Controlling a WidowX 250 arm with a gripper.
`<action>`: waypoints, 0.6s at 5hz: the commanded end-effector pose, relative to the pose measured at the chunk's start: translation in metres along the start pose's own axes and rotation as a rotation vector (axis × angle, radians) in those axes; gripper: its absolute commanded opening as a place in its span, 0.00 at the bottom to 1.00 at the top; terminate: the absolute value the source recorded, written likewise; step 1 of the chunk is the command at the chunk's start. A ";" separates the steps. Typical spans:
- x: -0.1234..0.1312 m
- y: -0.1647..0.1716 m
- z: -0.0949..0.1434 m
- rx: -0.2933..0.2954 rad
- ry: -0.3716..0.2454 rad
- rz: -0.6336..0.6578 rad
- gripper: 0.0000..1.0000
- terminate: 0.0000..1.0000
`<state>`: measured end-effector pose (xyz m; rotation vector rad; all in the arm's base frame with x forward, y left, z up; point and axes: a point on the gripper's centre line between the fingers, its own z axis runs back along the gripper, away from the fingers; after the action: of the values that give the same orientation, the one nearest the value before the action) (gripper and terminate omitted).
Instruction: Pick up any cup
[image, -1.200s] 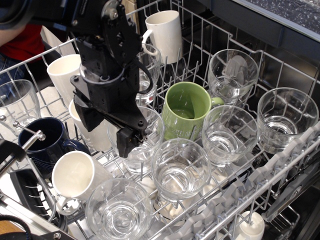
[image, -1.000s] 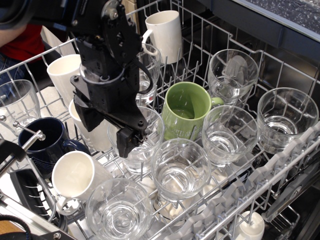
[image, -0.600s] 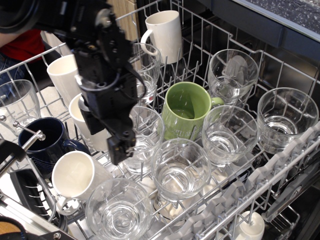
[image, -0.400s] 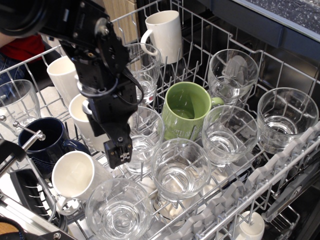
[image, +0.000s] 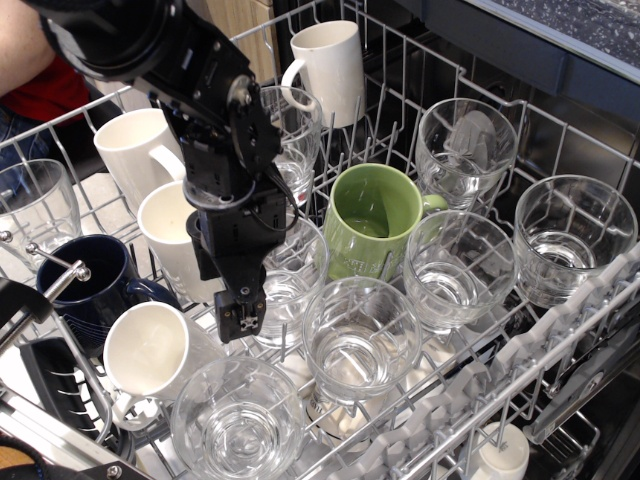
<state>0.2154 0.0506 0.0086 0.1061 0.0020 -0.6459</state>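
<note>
Several clear glass cups stand upright in the dishwasher rack (image: 560, 330). One cup (image: 290, 275) stands in the middle, left of the green mug (image: 375, 220). My black gripper (image: 245, 295) comes down from the upper left and hangs at this cup's left rim. One fingertip (image: 240, 315) shows outside the glass wall; the other is mostly hidden behind the wrist. The jaws look spread and hold nothing. More cups stand in front (image: 360, 340), front left (image: 238, 425), right (image: 458, 268) and far right (image: 572, 238).
White mugs stand at the back (image: 330, 65), at the left (image: 135, 145), beside my wrist (image: 172, 240) and at the front left (image: 150, 350). A navy mug (image: 90, 285) is at the left. More glasses stand at the back (image: 465, 150), (image: 295, 130) and left edge (image: 35, 205).
My gripper has turned about its wrist and moved down, so it now shows side-on at the middle cup's left rim. The cups and mugs have not moved.
</note>
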 end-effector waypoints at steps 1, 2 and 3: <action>-0.002 -0.001 -0.018 0.022 -0.007 -0.010 1.00 0.00; -0.005 -0.010 -0.031 0.030 0.005 -0.010 1.00 0.00; -0.005 -0.016 -0.042 0.042 0.012 -0.004 1.00 0.00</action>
<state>0.1988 0.0441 -0.0405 0.1494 0.0141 -0.6517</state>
